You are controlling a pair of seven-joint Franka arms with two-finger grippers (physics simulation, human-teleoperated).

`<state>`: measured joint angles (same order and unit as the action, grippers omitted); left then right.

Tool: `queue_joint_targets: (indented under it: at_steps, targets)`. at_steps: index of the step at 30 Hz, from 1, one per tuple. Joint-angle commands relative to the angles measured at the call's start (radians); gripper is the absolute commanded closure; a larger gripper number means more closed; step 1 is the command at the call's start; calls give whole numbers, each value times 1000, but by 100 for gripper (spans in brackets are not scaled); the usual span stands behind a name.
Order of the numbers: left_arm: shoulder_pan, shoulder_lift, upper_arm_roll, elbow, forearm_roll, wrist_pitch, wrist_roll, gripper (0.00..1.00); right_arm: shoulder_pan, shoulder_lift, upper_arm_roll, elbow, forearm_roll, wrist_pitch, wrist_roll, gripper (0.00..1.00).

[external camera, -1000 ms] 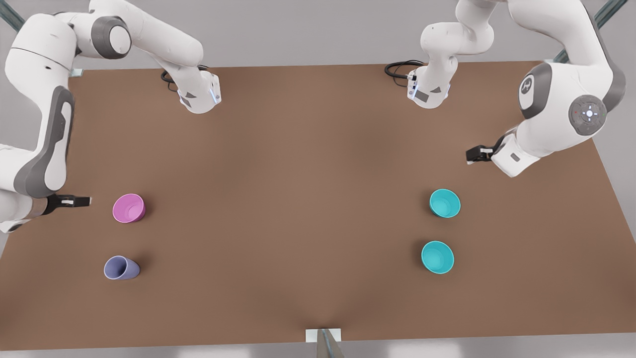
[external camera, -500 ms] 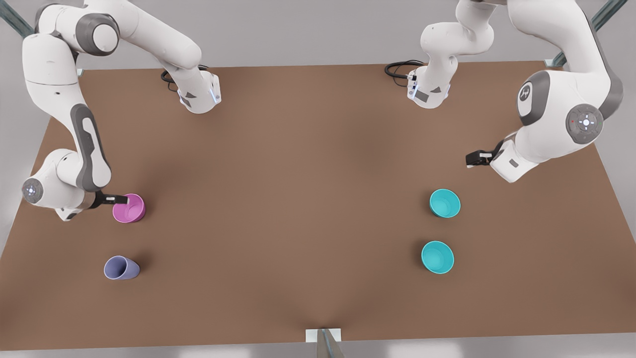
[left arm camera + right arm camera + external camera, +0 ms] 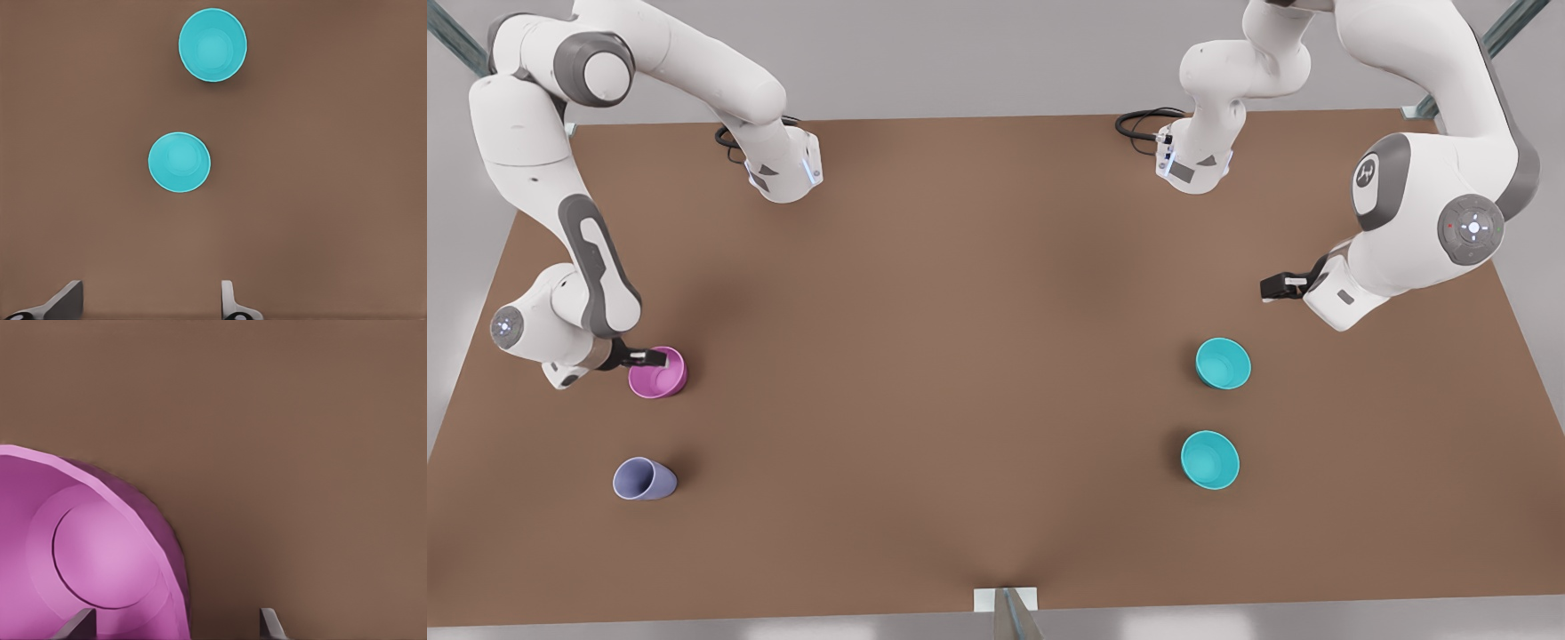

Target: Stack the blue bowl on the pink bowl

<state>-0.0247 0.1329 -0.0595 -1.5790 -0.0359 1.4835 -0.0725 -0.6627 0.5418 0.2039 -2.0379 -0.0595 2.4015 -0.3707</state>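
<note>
Blue bowl could mean either of two look-alike small round turquoise plastic bowls on the front view's right side of the brown table [image 3: 960, 356], and I cannot tell which is meant. Nearest the front camera on that side sits the nearer turquoise bowl [image 3: 1209, 460], across the table from a narrow lavender plastic cup [image 3: 643, 479] standing upright on the front view's left. A little farther back stand the farther turquoise bowl [image 3: 1223, 363] and, well apart on the left, the small round magenta-pink plastic bowl [image 3: 658, 372].

The right gripper [image 3: 656, 358] is at the pink bowl's rim. Its fingers are spread in the right wrist view, one over the bowl's inside and one outside, gripping nothing. Beyond the turquoise bowls the left gripper [image 3: 1267, 286] hovers, released and empty, looking down on both.

Nothing is stacked. I judge that a turquoise bowl has yet to be grasped, carried across and set into the pink one.

A second ago the right gripper was beside the pink bowl and apart from it, and it has since reached the rim. The left gripper has hardly shifted, and no bowl has moved.
</note>
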Motion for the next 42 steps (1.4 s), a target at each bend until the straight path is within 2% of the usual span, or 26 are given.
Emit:
queue_joint_targets:
  at_steps: [1, 2, 5, 8, 10, 14, 15, 16, 17, 18, 19, 21, 22, 23, 26, 31, 32, 33, 36, 37, 40, 41, 42]
  targets:
    - [0, -1, 0, 1, 1, -2, -3, 0, 0, 1, 0, 1, 4, 48, -70, 22]
    - [0, -3, 0, 1, 1, -3, -4, 0, 2, -5, 0, 1, 4, 47, -70, 34]
    - [0, -4, 0, 1, 1, -6, -4, 0, 5, -19, 14, 1, 9, 36, -68, 51]
    - [0, -4, -2, 1, 1, -6, -4, 0, 6, -16, 16, 1, 7, 34, -80, 79]
    - [0, -3, -2, 1, 1, -5, -4, 0, 6, -10, 17, 1, 7, 36, -94, 79]
    - [0, -4, -2, 1, 1, -6, -4, 0, 35, -89, 141, 2, 70, -126, 18, 79]
    - [0, -6, -2, 1, 1, -6, -4, 0, 122, -120, 177, -1, 105, -168, 191, 79]
    - [0, -4, -2, 1, 1, -6, -3, 0, 280, -138, 177, 11, 171, -223, 447, 79]
    - [0, -6, -2, 1, 1, -6, -4, 0, 374, -137, 177, 25, 260, -225, 573, 79]
    - [0, -6, -2, 1, 1, -6, -3, 0, 536, -109, 172, 86, 397, -217, 741, 79]
    - [0, -4, -2, 8, 2, -6, -3, 0, 643, -48, 169, 195, 397, -214, 921, 79]
    - [12, -4, 0, 14, -1, -19, -1, 0, 793, 112, 169, 462, 386, -222, 1205, 79]
    - [12, -4, 0, 14, -1, -23, -1, 0, 870, 227, 166, 628, 339, -225, 1322, 79]
    - [12, -4, 0, 20, 1, -25, -3, 0, 914, 305, 166, 722, 238, -225, 1420, 79]
    - [18, -1, 1, 47, -2, -63, -3, 0, 1002, 443, 123, 870, 159, -222, 1469, 79]
    - [22, 40, 1, 47, -6, -61, -4, 0, 1002, 511, 124, 900, 165, -212, 1468, 79]
    - [19, 47, 1, 56, -7, -61, -16, 0, 1002, 514, 123, 900, 165, -205, 1471, 16]
    - [20, 63, 1, 60, -7, -58, -21, 0, 1002, 514, 123, 901, 165, -202, 1471, 0]
    - [98, 109, 3, 59, -24, -17, 78, 0, 997, 503, 124, 912, 170, -202, 1471, 0]
    - [28, 172, 119, 54, -29, 46, 195, 0, 988, 495, 126, 918, 171, -203, 1469, 0]
    - [40, 194, 181, -252, -208, 460, 441, 0, 957, 474, 131, 920, 170, -206, 1457, 0]
    - [35, 232, 181, -332, -289, 609, 516, 0, 924, 457, 137, 920, 168, -223, 1422, 0]
    - [37, 278, 181, -346, -297, 672, 595, 0, 852, 438, 166, 920, 168, -281, 1310, 0]
